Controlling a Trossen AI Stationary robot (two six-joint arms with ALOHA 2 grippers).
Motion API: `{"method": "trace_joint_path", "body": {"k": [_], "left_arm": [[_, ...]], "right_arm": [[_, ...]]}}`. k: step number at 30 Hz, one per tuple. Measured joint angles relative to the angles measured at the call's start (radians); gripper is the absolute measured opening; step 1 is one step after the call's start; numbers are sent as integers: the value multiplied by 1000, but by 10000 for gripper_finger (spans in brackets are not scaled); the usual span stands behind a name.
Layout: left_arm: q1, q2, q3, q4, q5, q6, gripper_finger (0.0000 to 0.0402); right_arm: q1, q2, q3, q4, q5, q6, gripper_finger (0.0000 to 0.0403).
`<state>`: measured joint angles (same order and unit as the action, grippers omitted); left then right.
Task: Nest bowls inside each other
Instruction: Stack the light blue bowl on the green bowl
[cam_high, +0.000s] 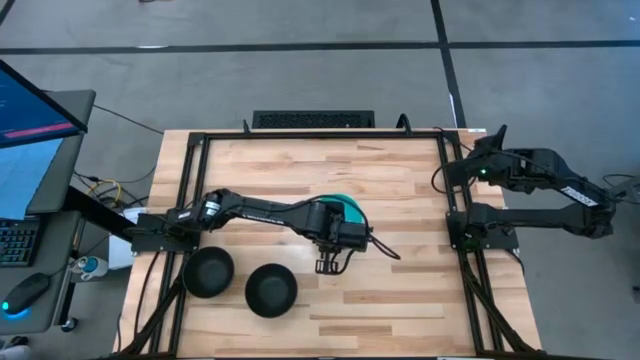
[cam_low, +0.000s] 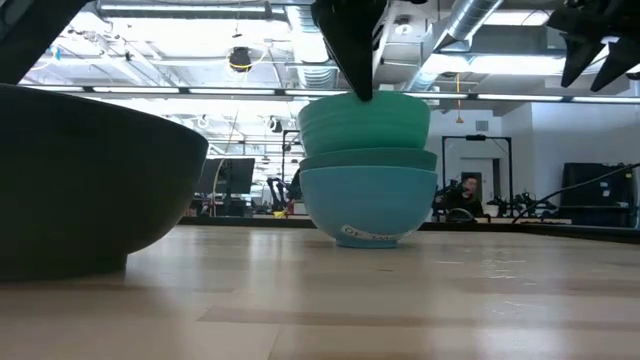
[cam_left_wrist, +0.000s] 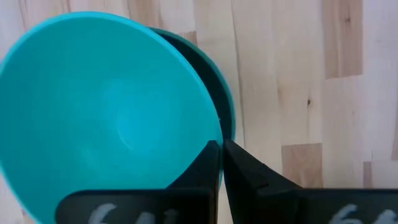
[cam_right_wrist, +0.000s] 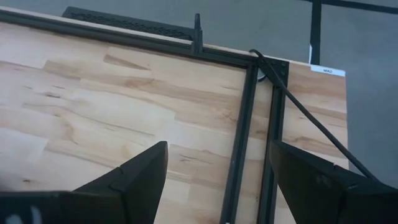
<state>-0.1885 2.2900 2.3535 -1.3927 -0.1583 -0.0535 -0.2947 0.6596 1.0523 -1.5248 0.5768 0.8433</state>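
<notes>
Three teal bowls (cam_low: 368, 205) stand stacked one inside another at the table's middle (cam_high: 348, 208). The top teal bowl (cam_left_wrist: 106, 112) sits high in the stack, over a darker teal bowl (cam_left_wrist: 219, 81). My left gripper (cam_left_wrist: 221, 152) hangs over the stack (cam_high: 338, 226), shut on the top bowl's rim. Two black bowls (cam_high: 208, 272) (cam_high: 271, 290) rest on their bases near the table's near left; one of them looms at the left of the low view (cam_low: 80, 190). My right gripper (cam_right_wrist: 217, 180) is open, parked high by the right frame post (cam_high: 482, 152). My left gripper pinches the top teal bowl's rim (cam_left_wrist: 214, 134) on its near side, one finger (cam_left_wrist: 202, 168) inside the bowl and one (cam_left_wrist: 249, 177) outside. The fingers (cam_low: 355, 60) come from above, pointing down. The bowl sits in the stack's top; whether it rests there fully I cannot tell.
A black metal frame (cam_high: 190, 200) runs round the wooden table top (cam_high: 400, 300). Bare wood lies right of the stack and toward the far edge. A monitor (cam_high: 30, 110) and keyboard stand beyond the left edge. The room behind shows in the low view.
</notes>
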Motion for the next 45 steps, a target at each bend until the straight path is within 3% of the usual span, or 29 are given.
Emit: {"method": "trace_joint_path", "body": {"k": [10,17,25,37,45], "left_arm": [[18,1,-18,17,61,-19,40],[14,4,-21,19,-22,-30,64],[1,4,-21,63,-108,12,7],[-10,4,-152,122,-113,-9,2],[-34,-2,-134,122,-221,-34,34]], "right_arm": [[0,1,0,0,0,-5,306],[0,1,0,-4,-1,-7,306],[0,-1,0,-10,0,-14,306],[0,-1,0,-17,0,-14,306],[0,-1,0,-39,0,-12,306]]}}
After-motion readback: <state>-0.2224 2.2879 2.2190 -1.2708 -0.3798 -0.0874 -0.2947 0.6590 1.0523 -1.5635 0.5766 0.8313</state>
